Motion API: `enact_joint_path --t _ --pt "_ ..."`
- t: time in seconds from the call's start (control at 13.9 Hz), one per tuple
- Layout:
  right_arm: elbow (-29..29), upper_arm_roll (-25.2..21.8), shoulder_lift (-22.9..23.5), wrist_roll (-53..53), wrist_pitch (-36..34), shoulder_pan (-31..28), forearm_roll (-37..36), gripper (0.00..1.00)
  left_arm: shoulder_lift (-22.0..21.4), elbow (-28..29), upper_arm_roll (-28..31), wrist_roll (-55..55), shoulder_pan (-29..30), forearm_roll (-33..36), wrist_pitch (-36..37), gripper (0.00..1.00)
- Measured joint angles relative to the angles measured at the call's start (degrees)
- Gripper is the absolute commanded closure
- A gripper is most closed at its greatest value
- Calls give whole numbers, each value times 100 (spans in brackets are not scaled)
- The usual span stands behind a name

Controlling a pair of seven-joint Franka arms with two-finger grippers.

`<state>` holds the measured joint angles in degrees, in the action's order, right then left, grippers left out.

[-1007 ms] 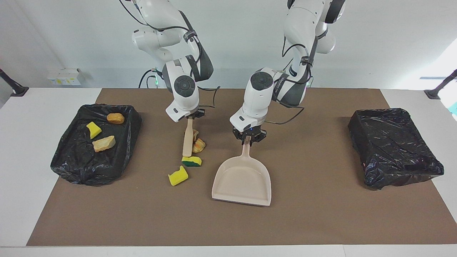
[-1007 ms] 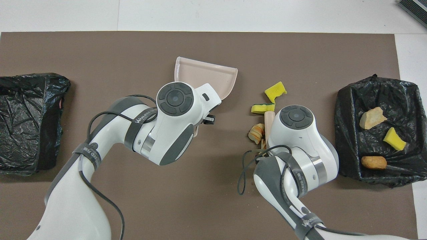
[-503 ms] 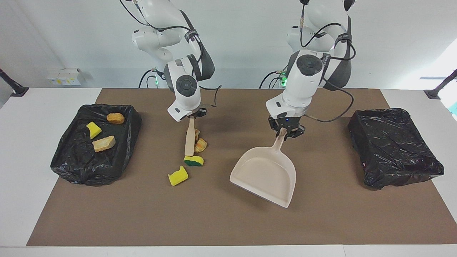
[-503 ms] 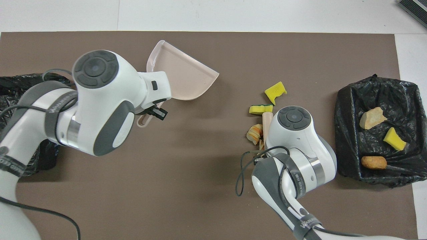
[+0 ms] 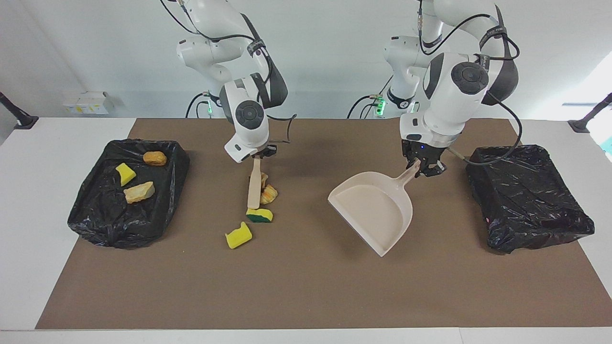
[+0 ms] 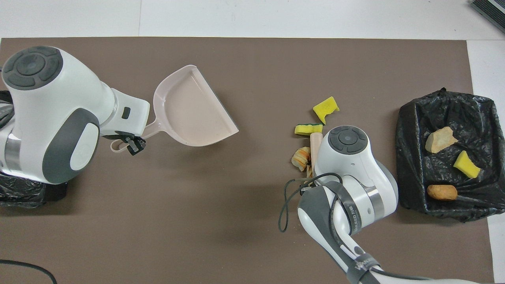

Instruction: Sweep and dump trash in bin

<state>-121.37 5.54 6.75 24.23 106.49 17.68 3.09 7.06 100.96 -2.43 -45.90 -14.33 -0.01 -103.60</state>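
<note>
Beige plastic dustpan is hanging in the air over the brown mat, tilted, its handle pinched in the left end effector, whose fingers are closing tight on it. It is sitting between the middle of the tabletop and the black-lined bin at the left arm's end, with its open mouth turning toward the loose trash.

At the right arm's end, the right end effector is clamping shut on the top of a wooden brush handle, which is pointing down onto the mat. A tan-orange lump is lying just beside that handle, and a yellow sponge wedge with a green face is lying at the handle's lower tip. Another yellow sponge wedge is resting near it, farther from the robots.

A second black-lined bin at the right arm's end is holding three pieces: a yellow wedge, a pale bread-like lump and a browner lump.
</note>
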Motion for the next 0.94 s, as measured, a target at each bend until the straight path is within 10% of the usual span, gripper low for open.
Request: enact_joint_path --t 0.94 --pt "134 55 85 -5 3 404 300 100 -314 2128 -156 -424 -774 113 -1729 100"
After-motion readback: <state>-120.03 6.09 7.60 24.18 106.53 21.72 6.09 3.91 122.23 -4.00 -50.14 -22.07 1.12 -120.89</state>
